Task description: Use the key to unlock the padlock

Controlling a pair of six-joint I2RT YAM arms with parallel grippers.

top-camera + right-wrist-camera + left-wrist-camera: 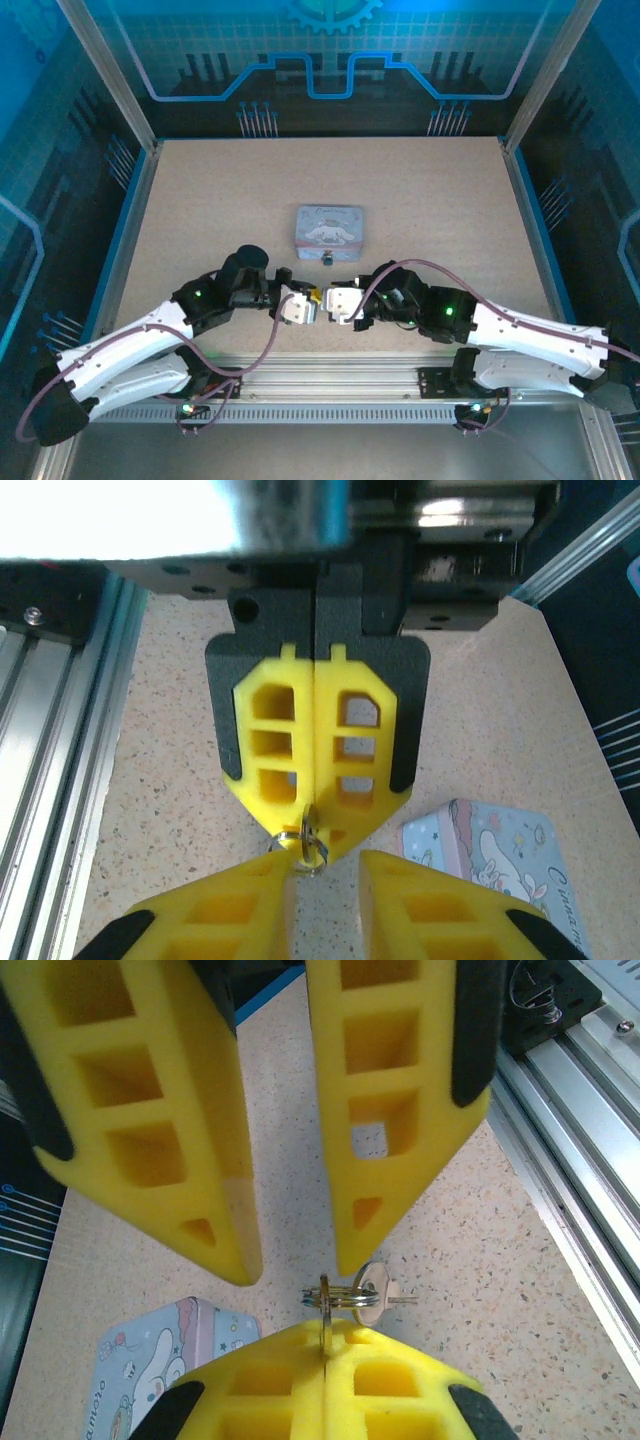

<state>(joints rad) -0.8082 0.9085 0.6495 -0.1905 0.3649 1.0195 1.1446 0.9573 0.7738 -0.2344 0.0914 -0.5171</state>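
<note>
My left gripper (298, 305) is shut on the key (325, 1322), a thin metal blade pinched edge-on between its yellow fingertips. A silvery ring (343, 1296) hangs from the key and carries a second small round-headed key (376, 1284). My right gripper (340, 303) faces the left one tip to tip. It is open, its two yellow fingers (215, 1210) either side of the ring (310, 842) with a gap between them. The padlock (326, 258) is a tiny dark block hanging at the front of the tin, a little beyond both grippers.
The lavender cartoon-printed tin (330, 228) lies at mid-table, and its corner (170, 1360) is close beside the grippers, with its lid (500, 855) facing up. An aluminium rail (330, 375) runs along the near table edge, close behind both grippers.
</note>
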